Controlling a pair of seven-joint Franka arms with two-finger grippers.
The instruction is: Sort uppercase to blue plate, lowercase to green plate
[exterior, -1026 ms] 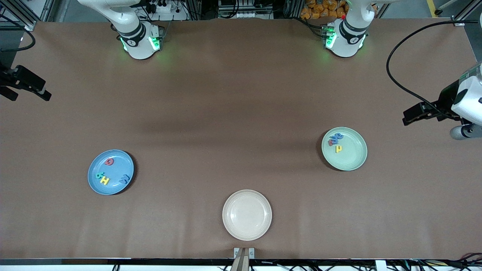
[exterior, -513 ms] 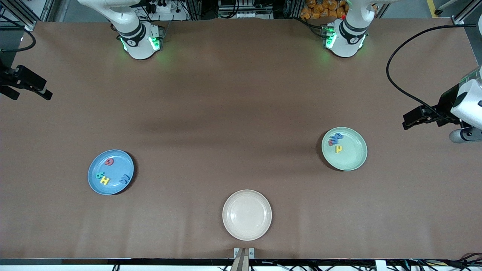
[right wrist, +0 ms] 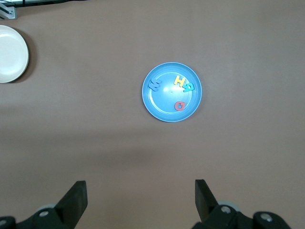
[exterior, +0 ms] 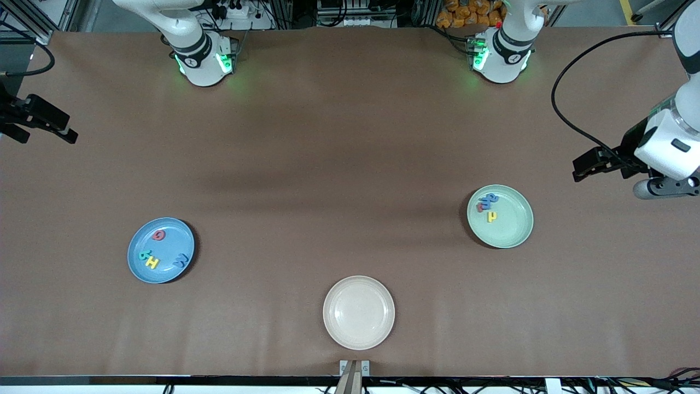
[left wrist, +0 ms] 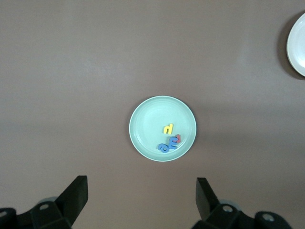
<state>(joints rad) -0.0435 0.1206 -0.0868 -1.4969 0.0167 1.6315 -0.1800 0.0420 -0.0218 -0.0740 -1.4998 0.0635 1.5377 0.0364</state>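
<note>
A robotics lab. Two white arm bases with green lights are bolted along the frame's top edge on a brown-covered table. Aluminium framing and cabling crowd the upper corners.

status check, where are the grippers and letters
Left gripper, right gripper open, empty, at table ends. Capitals on round blue plate; small letters on round green plate. Nothing blocking.

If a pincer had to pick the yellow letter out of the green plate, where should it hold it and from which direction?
Probably from straight above. The yellow letter lies flat in the green plate, apart from the blue and red letters piled beside it. Close the fingers across its upright stem, the narrowest part; the raised rim blocks any sideways approach.
</note>
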